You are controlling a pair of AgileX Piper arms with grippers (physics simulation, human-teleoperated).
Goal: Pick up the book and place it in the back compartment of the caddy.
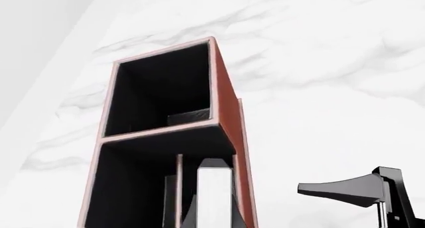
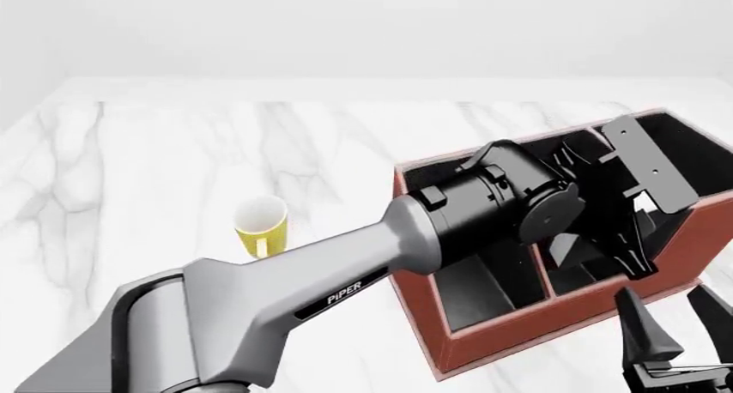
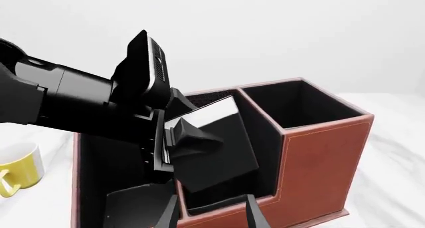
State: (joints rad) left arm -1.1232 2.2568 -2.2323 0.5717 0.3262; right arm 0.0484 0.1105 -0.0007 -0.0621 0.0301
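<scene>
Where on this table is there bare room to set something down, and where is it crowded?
Bare marble lies left of the yellow mug, and between the mug and the caddy. It is crowded over the caddy, where the left tool holds the book. The right tool sits by the caddy's near corner.

A yellow mug [image 2: 260, 227] stands upright on the white marble table [image 2: 149, 153], a little left of centre in the front view, its open mouth showing a pale inside and its handle turned toward the lower edge of the frame. In the right wrist view the same mug [image 3: 19, 169] sits at the far left edge, partly cut off. The table top is white with soft grey veining, and behind it rises a plain pale wall [image 2: 366, 24]
</scene>
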